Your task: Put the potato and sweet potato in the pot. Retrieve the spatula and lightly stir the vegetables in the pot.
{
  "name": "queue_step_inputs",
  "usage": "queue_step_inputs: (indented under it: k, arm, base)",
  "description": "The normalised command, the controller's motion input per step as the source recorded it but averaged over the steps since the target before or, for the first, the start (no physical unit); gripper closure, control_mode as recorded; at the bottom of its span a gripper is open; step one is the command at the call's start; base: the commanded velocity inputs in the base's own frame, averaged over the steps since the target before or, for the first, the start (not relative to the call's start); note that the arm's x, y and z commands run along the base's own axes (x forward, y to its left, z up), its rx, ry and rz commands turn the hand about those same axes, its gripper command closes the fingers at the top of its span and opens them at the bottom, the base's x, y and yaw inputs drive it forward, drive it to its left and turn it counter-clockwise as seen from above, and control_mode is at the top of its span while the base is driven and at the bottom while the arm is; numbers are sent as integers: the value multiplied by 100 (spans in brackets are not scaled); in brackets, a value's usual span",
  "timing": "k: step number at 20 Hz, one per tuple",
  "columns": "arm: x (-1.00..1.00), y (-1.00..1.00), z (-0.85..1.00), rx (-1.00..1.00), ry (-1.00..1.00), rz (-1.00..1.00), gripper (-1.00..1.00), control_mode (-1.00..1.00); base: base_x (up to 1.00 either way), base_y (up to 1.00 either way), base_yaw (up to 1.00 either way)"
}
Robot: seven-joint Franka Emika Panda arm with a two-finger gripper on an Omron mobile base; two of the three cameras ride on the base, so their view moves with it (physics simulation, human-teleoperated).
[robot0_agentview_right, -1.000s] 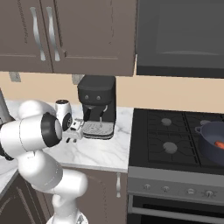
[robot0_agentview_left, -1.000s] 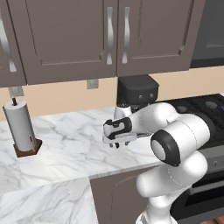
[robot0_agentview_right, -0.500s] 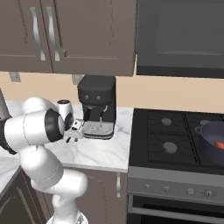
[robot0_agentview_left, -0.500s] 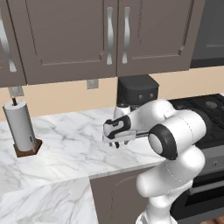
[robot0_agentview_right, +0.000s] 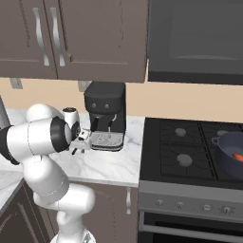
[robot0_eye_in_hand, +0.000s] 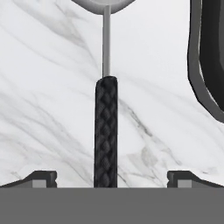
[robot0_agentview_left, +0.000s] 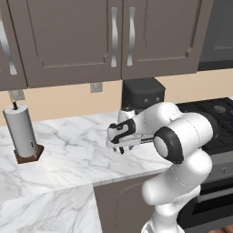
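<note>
In the hand view the spatula (robot0_eye_in_hand: 106, 131) lies flat on the white marble counter. Its black handle runs up the middle to a thin metal shaft and a silver-grey head at the top edge. My gripper (robot0_eye_in_hand: 111, 178) is open, with one fingertip on each side of the handle and not touching it. The gripper (robot0_agentview_left: 117, 146) points down over the counter, in front of the coffee machine. The dark blue-grey pot (robot0_agentview_right: 231, 153) stands on the stove's right side, with the orange-red sweet potato (robot0_agentview_right: 238, 156) in it. The potato is out of the hand view.
A black coffee machine (robot0_agentview_left: 143, 94) stands against the wall just behind the hand, and its base (robot0_eye_in_hand: 209, 57) shows close to the right of the spatula. A paper towel holder (robot0_agentview_left: 22, 133) stands far left. The black stove (robot0_agentview_right: 190, 152) lies to the right.
The arm's elbow has swung a little to the left. The gripper stays open over about the same spot on the counter.
</note>
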Motion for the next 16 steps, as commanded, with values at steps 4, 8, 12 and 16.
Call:
queue_step_inputs:
  k: [4, 8, 12, 16]
  arm:
    - [0, 0, -14, 0, -2, 0, -100, -100]
    - [0, 0, -27, 0, -5, 0, -100, -100]
    - [0, 4, -14, 0, -10, 0, -100, -100]
    - [0, 7, -11, 0, -11, 0, -100, -100]
  base:
    - [0, 0, 0]
    - [0, 0, 0]
    - [0, 0, 0]
    - [0, 0, 0]
